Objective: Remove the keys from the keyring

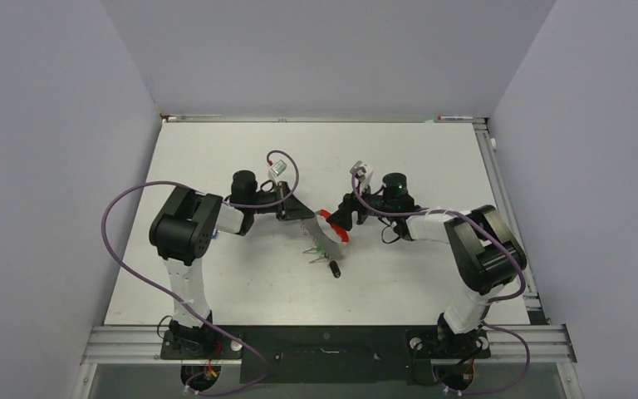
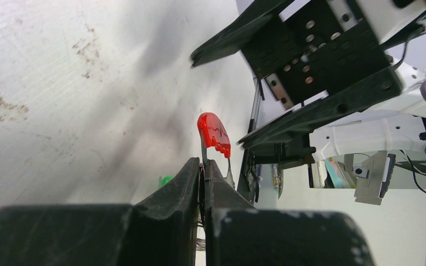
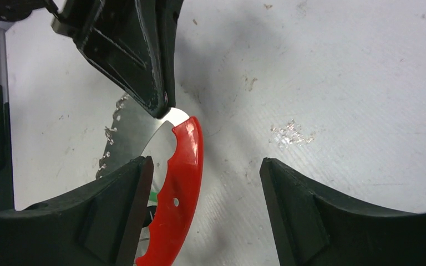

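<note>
Left gripper (image 2: 204,164) clenched on the grey metal end of the keyring (image 3: 181,183), at mid-table between the two arms. Right gripper (image 3: 205,164) released, straddling the red arc, whose long axis runs lengthwise down the gap, close beside one finger (image 3: 127,199). The keys (image 1: 317,252) sit on the ring's near side.
</note>
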You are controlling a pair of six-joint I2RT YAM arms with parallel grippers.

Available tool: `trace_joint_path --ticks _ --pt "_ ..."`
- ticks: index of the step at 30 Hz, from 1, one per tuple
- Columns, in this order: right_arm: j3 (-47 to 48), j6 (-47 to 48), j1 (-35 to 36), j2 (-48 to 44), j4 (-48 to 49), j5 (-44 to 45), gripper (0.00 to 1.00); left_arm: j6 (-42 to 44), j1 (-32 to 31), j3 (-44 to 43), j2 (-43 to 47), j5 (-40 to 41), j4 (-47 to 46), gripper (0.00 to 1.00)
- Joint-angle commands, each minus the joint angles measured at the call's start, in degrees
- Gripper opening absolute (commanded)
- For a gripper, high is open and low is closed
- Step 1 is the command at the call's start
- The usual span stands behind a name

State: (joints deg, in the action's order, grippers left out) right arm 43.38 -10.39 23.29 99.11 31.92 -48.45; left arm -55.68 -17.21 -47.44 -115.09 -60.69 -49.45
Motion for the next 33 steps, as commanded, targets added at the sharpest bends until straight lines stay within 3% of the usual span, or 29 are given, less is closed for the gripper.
trace_joint_path --ticks 1,8,12,14,17,22,31,32,33 --pt "3.66 9.17 3.60 -3.16 -11.32 5.53 0.71 -1.52 0.16 -0.02 4.49 -0.58 -6.22 0.00" --pt "6.71 16.00 6.77 -3.59 -20.12 12.99 0.60 0.79 0.07 0.68 6.24 0.10 -4.25 0.00" --pt "9.44 20.39 9.33 -4.17 -24.16 16.57 0.40 1.88 0.16 0.86 7.46 0.55 -3.19 0.00" --pt "11.03 22.76 9.88 -4.59 -27.17 17.03 0.22 3.60 0.29 0.80 8.42 0.63 -1.43 0.00" --pt "14.37 27.22 10.35 -5.82 -32.34 16.29 0.10 7.86 1.56 0.94 11.21 2.13 4.07 0.36" --pt "19.71 35.46 12.11 -8.58 -43.46 14.65 0.05 10.54 7.80 1.58 16.00 3.09 7.97 0.69" --pt "22.10 42.13 18.81 -16.13 -57.87 12.09 0.05 21.73 18.92 0.08 22.68 4.52 22.23 0.93" --pt "21.93 42.75 19.59 -16.93 -59.41 11.37 0.05 22.36 19.83 0.16 23.51 4.46 23.11 0.99" --pt "21.66 42.78 20.22 -17.55 -60.26 10.90 0.05 23.13 20.45 0.16 24.06 4.33 24.31 0.97"
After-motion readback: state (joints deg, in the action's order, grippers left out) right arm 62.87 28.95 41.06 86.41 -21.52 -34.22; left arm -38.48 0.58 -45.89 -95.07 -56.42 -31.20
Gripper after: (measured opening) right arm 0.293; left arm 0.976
